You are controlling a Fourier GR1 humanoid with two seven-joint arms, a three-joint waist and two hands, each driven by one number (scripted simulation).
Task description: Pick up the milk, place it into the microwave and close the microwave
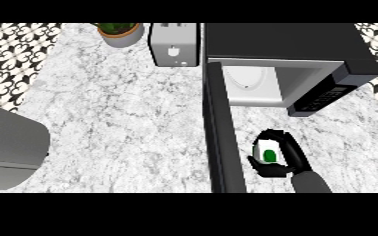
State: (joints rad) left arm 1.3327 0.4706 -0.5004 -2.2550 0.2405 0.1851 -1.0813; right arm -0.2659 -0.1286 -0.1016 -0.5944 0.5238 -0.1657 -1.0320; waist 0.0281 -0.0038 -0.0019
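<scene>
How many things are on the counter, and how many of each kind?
Microwave: 1, door open
Toaster: 1
Potted plant: 1
Milk: 1, held in the right hand
Total: 4 things

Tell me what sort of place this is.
Most likely a kitchen: a marble-look counter carries a microwave with its door open, a toaster and a potted plant.
</scene>
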